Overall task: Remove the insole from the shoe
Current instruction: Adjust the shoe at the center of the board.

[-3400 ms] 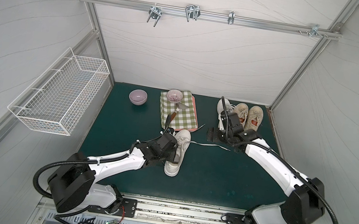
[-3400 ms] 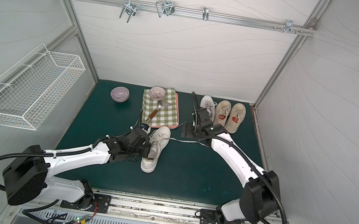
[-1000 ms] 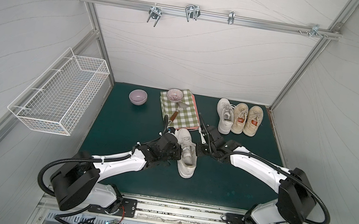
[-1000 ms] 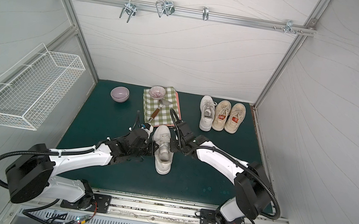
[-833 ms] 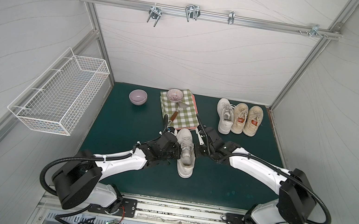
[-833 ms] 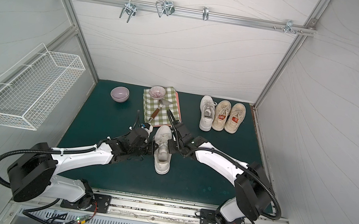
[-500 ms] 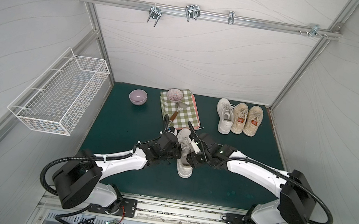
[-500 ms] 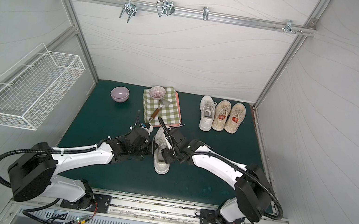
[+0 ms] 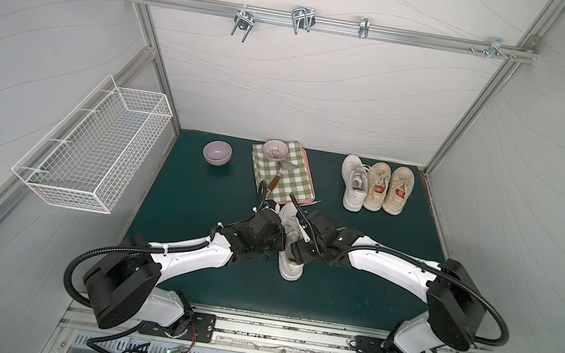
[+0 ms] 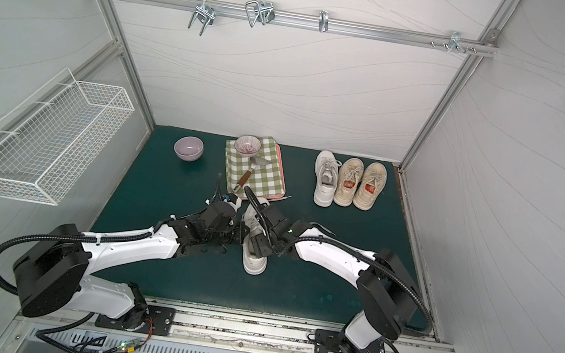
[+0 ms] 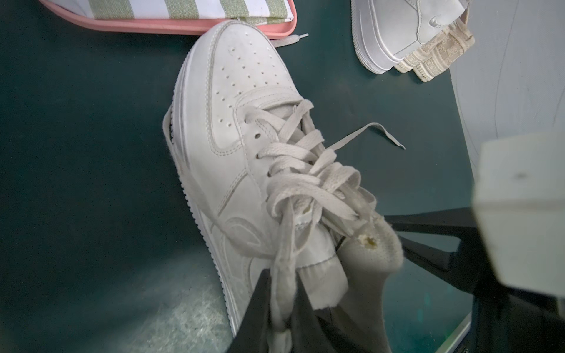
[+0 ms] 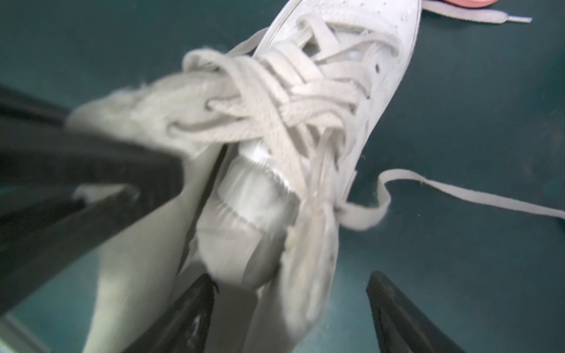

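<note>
A white sneaker, the shoe point(image 9: 291, 269) point(image 10: 254, 263), lies mid-mat with its toe point(image 11: 241, 55) toward the pink tray. My left gripper point(image 11: 282, 285) point(image 9: 277, 240) is shut on the left edge of the shoe's opening beside the tongue point(image 11: 318, 269). My right gripper point(image 12: 290, 314) point(image 9: 299, 254) is open at the shoe's mouth. One finger point(image 12: 192, 318) sits at the opening below the tongue point(image 12: 253, 214), the other over the mat, with the side wall between them. The insole is hidden inside the shoe.
A white shoe point(image 9: 353, 185) and two beige shoes point(image 9: 388, 188) stand at the back right. A pink tray with a checked cloth point(image 9: 287, 182), a bowl and a spatula lies just beyond the toe. A purple bowl point(image 9: 216, 152) and a wall basket point(image 9: 96, 155) are on the left.
My right gripper has moved from beside the shoe's front down over its mouth. The left gripper still pinches the shoe's left edge and has hardly moved.
</note>
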`<state>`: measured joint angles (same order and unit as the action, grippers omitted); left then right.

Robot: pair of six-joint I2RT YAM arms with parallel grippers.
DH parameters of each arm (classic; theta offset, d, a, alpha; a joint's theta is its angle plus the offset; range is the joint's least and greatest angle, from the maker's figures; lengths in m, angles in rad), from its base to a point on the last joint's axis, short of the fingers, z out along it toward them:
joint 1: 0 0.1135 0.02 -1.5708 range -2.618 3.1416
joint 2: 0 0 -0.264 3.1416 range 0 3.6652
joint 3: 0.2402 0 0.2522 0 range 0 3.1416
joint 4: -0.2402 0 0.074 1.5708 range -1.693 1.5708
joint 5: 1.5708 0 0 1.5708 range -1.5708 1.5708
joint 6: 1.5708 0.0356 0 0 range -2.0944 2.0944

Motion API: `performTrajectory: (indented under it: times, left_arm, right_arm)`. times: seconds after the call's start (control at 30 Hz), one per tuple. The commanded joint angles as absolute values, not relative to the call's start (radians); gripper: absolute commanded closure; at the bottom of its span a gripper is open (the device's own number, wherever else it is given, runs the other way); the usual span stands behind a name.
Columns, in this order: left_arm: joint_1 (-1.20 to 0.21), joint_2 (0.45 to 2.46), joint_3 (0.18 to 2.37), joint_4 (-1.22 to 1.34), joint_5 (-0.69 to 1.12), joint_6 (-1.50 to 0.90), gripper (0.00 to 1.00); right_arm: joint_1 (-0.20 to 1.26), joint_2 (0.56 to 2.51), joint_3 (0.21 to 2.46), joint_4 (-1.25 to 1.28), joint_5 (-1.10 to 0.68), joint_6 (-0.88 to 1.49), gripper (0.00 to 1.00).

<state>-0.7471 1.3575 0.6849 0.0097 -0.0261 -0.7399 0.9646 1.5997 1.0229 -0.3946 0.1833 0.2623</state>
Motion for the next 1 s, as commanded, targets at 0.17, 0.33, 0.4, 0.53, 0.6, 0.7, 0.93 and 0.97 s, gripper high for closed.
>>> performTrajectory:
  times: [0.17, 0.33, 0.4, 0.53, 0.6, 0.7, 0.93, 0.97]
  left_arm:
    - [-0.748, 1.317, 0.684, -0.012, -0.068, -0.74, 0.79]
    - [-0.749, 1.285, 0.681, -0.043, -0.095, -0.699, 0.67]
    - [-0.748, 1.271, 0.675, -0.046, -0.103, -0.679, 0.63]
    - [-0.748, 1.253, 0.67, -0.042, -0.093, -0.638, 0.54]
    - [-0.748, 1.256, 0.674, -0.038, -0.073, -0.614, 0.5]
    - [-0.748, 1.274, 0.692, -0.04, -0.04, -0.585, 0.46]
    - [-0.748, 1.324, 0.736, -0.041, 0.011, -0.551, 0.37]
    - [-0.748, 1.332, 0.743, -0.041, 0.014, -0.549, 0.35]
  right_arm:
    - [0.971, 1.632, 0.964, -0.25, 0.254, 0.305, 0.15]
    - [0.969, 1.597, 0.948, -0.179, 0.313, 0.361, 0.16]
    - [0.967, 1.584, 0.948, -0.161, 0.322, 0.367, 0.17]
    - [0.937, 1.56, 0.954, -0.133, 0.306, 0.384, 0.2]
    - [0.912, 1.552, 0.959, -0.124, 0.275, 0.395, 0.21]
    - [0.878, 1.554, 0.974, -0.12, 0.239, 0.411, 0.24]
    - [0.867, 1.563, 1.03, -0.138, 0.228, 0.39, 0.27]
    - [0.865, 1.564, 1.036, -0.141, 0.226, 0.387, 0.27]
